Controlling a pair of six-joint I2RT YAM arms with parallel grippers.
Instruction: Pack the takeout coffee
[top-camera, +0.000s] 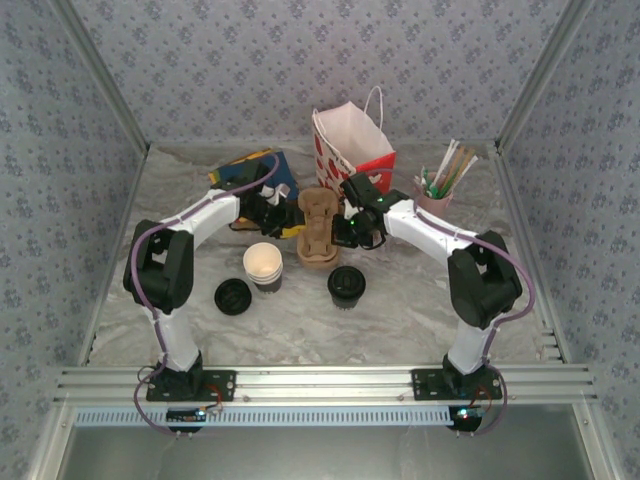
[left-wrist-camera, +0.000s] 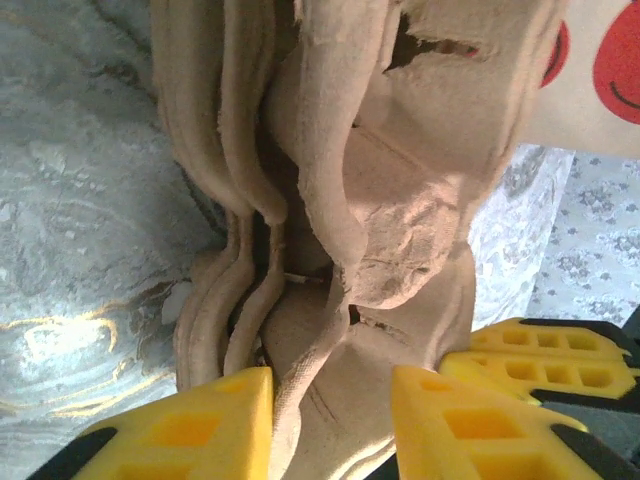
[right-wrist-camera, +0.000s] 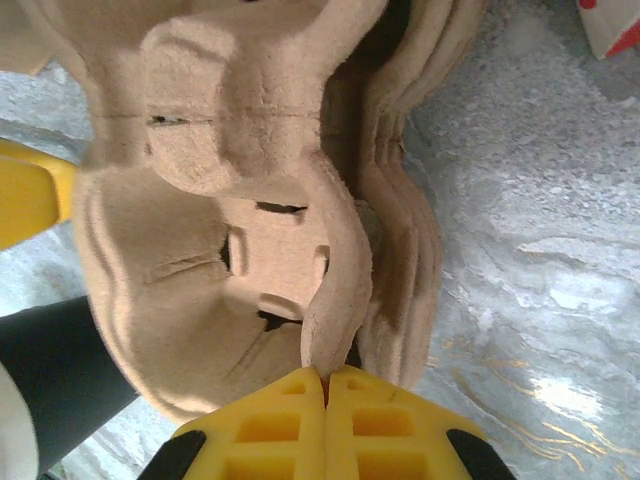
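- Your takeout coffee (top-camera: 346, 285) stands lidded on the table (top-camera: 400, 320), just in front of the carrier stack (top-camera: 318, 228).
- Your right gripper (right-wrist-camera: 325, 385) has its jaws pressed together, pinching the top carrier (right-wrist-camera: 230, 200) by its rim.
- Your left gripper (left-wrist-camera: 330, 385) straddles that stack, jaws spread.

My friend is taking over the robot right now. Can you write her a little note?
Right pincer: shut on an edge of the stacked brown pulp cup carriers.
Left pincer: jaws apart astride a carrier edge; grip unclear.
Black-lidded paper coffee cup: standing on the table nearer the arms, untouched.
White paper bag with red smiley faces: upright behind the carriers.
Done: nothing packed. To do: probably separate one carrier, then pack the cup.
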